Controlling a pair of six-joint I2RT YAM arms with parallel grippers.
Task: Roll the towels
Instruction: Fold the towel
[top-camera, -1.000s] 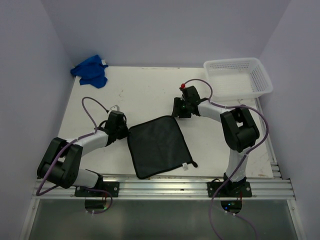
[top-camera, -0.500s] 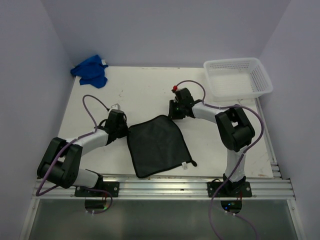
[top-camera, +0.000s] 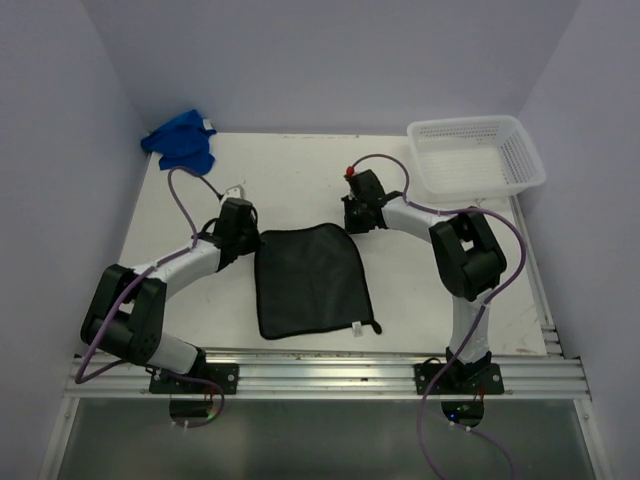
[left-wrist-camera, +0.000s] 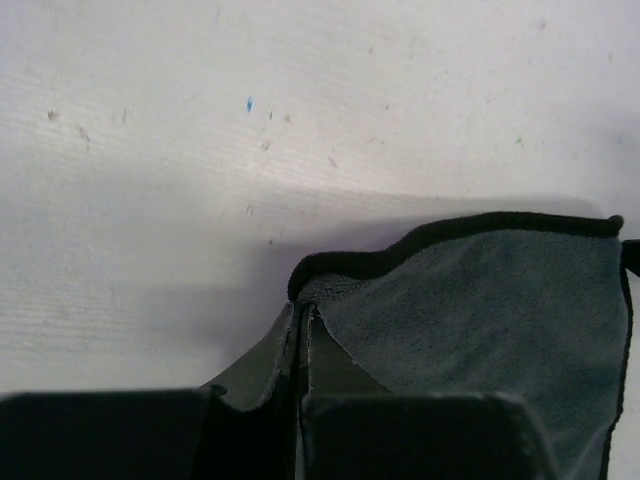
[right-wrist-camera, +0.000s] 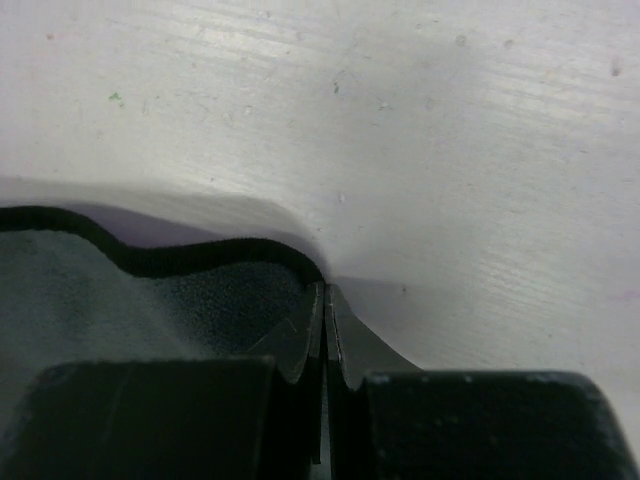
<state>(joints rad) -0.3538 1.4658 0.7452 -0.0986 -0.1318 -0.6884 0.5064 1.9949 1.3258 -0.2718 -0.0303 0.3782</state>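
Left tool (top-camera: 251, 234) is pinched shut on the far left corner of the dark towel (top-camera: 310, 282), and my right tool (top-camera: 350, 223) is clamped on its far right corner. The towel lies flat mid-table (top-camera: 300, 180). The blue towel (top-camera: 180, 145) sits crumpled at the table's far left corner.

Right gripper (right-wrist-camera: 323, 292) apparently pinches a corner of dark towel (right-wrist-camera: 90, 290).

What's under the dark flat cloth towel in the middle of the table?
Only the white tabletop shows around the dark cloth towel. It lies flat with no bulge, but the surface beneath it is covered.
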